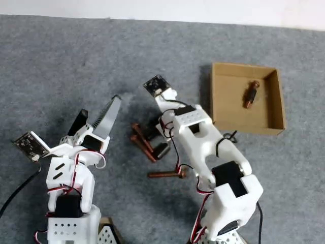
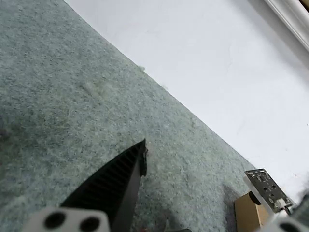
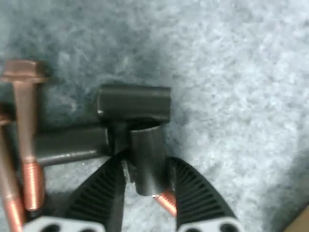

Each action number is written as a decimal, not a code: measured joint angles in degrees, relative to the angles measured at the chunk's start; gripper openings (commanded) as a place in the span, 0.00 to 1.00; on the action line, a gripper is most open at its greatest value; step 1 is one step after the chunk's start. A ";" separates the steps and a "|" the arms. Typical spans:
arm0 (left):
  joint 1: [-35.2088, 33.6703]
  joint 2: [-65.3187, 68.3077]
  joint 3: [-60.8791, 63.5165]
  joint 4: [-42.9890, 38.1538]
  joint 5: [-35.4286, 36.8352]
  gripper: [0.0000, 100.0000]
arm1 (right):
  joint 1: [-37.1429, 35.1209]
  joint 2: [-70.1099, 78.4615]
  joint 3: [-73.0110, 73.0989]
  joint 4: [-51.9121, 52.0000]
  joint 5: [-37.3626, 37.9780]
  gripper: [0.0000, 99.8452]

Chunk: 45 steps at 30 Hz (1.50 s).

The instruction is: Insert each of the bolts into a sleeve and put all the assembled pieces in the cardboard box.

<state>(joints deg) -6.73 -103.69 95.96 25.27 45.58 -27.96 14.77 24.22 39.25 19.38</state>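
1. Over on the left, the left gripper [image 1: 99,114] sits above the grey felt mat [image 1: 51,61] with its jaws spread and nothing in them.
2. Mid-table, loose copper-coloured bolts [image 1: 142,145] lie beside the right gripper [image 3: 145,166], which is clamped on a dark metal tube sleeve [image 3: 148,145].
3. Far right, the brown cardboard box [image 1: 228,101] has one assembled bolt-and-sleeve piece [image 1: 251,94] inside.

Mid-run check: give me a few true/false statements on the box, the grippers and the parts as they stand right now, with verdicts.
1. The cardboard box holds one assembled piece. True.
2. The left gripper grips a bolt. False: it is open and empty.
3. The right gripper has a black sleeve between its fingers. True.
4. The box sits between the two grippers. False: it lies on the right gripper's far side, away from the left gripper.
5. Every bolt is already sleeved. False: bare bolts lie beside the sleeves.
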 measured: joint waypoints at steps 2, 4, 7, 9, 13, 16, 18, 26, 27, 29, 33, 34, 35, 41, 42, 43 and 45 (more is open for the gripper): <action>0.00 0.00 0.00 0.00 0.00 0.48 | 0.00 -3.08 1.05 -0.09 0.00 0.00; 0.00 0.00 0.00 0.00 0.00 0.48 | -0.18 -6.68 4.22 -0.62 0.00 0.00; 0.00 0.00 0.00 0.00 0.00 0.48 | -0.53 -14.07 13.27 -5.63 -0.09 0.00; 0.00 0.00 0.00 0.00 0.00 0.48 | -0.35 -19.78 20.04 -10.02 -0.09 0.00; 0.00 0.00 0.00 0.00 0.00 0.48 | -0.70 -32.09 32.62 -18.20 -0.09 0.00; 0.00 0.00 0.00 0.00 0.00 0.48 | -0.53 -40.70 39.47 -21.27 -0.09 0.00; 0.00 0.00 0.00 0.00 0.00 0.48 | -0.70 -45.54 42.37 -21.89 -0.09 0.00; 0.00 0.00 0.00 0.00 0.00 0.48 | 3.34 -62.68 50.02 -22.42 -0.18 0.00; 0.00 0.00 0.00 0.00 0.00 0.48 | 4.13 -64.70 50.64 -22.42 -0.88 0.00; 0.00 0.00 0.00 0.00 0.00 0.48 | 5.89 -68.57 52.04 -22.42 -2.99 0.00; 0.00 0.00 0.00 0.00 0.00 0.48 | 7.47 -75.78 55.30 -22.42 -5.54 0.00; 0.35 0.00 0.00 0.00 0.00 0.48 | 7.30 -77.19 56.18 -22.42 -5.71 0.00; 1.05 0.00 0.00 0.00 0.00 0.48 | 7.21 -78.77 56.88 -22.42 -5.80 0.00; 7.03 0.00 0.00 2.11 -6.15 0.48 | 7.56 -87.65 61.63 -22.42 -5.80 0.00; 8.79 0.00 0.00 3.16 -7.56 0.48 | 7.65 -89.23 62.68 -22.42 -5.80 0.00; 10.64 0.00 0.00 4.40 -9.14 0.48 | 7.65 -90.90 63.65 -22.42 -5.80 0.00; 14.95 0.00 0.00 7.30 -12.66 0.48 | 7.65 -93.89 65.58 -22.42 -5.80 0.00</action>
<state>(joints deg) 8.22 -103.69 95.96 32.57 32.92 -20.31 -79.12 89.80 16.84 13.58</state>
